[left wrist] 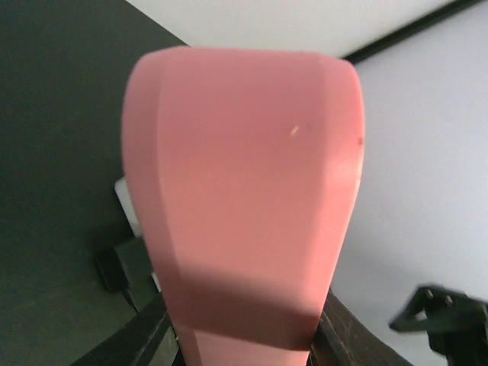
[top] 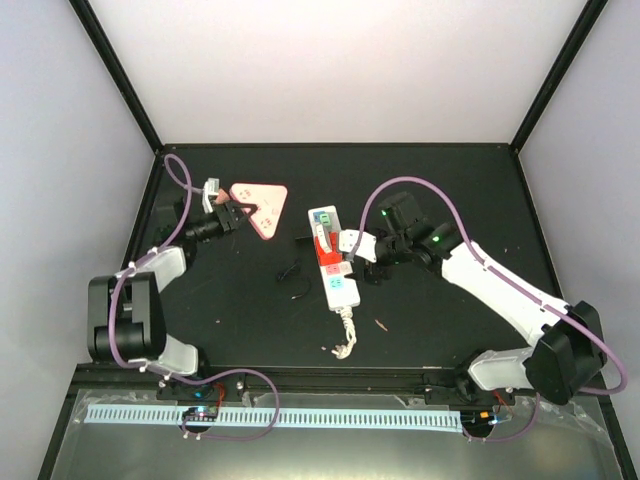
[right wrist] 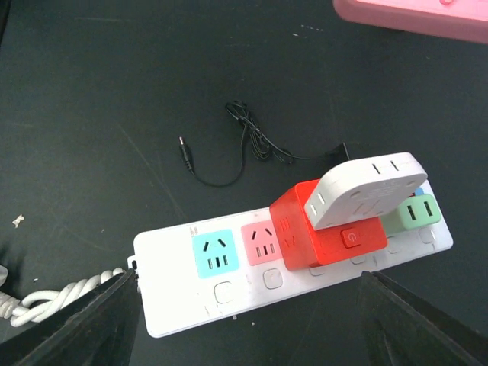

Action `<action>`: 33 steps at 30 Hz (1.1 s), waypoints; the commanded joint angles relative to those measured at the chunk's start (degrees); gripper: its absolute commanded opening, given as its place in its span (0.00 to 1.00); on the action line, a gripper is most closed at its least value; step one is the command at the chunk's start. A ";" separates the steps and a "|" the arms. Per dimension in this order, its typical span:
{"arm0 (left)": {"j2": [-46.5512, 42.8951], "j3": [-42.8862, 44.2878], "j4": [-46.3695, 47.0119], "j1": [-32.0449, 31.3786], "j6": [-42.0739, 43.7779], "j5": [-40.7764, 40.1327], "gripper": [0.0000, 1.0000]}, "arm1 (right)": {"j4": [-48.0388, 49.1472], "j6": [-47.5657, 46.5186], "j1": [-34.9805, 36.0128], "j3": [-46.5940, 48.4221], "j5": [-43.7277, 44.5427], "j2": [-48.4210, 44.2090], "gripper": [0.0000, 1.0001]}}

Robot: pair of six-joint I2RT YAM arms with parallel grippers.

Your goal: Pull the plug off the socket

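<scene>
The socket (right wrist: 171,301) lies near the middle of the table (top: 450,180), its knotted cord (right wrist: 46,297) partly cut off in the right wrist view. A red plug (right wrist: 320,232) sits in it, and the white adapter (right wrist: 366,187) on top hides the outlets beneath. The right gripper (right wrist: 244,297) hangs just beside the socket at the plug, its fingers (right wrist: 91,320) spread wide with nothing held and only their blurred tips in frame. A thin black cable (right wrist: 244,149) lies past the socket, and farther off the left gripper (top: 228,217) is closed on a pink block (left wrist: 244,191), whose blurred bulk fills that wrist view.
</scene>
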 commanded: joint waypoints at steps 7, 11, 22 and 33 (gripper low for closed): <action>15.91 16.06 1.29 -0.47 -2.22 -6.95 0.02 | 6.09 6.42 -0.13 -4.17 2.30 -3.48 0.80; 22.50 23.47 -4.58 -0.65 -0.37 -7.53 0.02 | 7.16 7.44 -0.34 -4.63 2.18 -3.34 0.80; 33.61 35.69 -11.52 -1.53 1.98 -13.95 0.02 | 9.06 7.80 -0.52 -7.18 2.64 -3.55 0.80; 42.01 44.57 -16.66 -2.56 2.57 -16.20 0.08 | 9.68 8.06 -0.53 -7.73 1.83 -3.23 0.81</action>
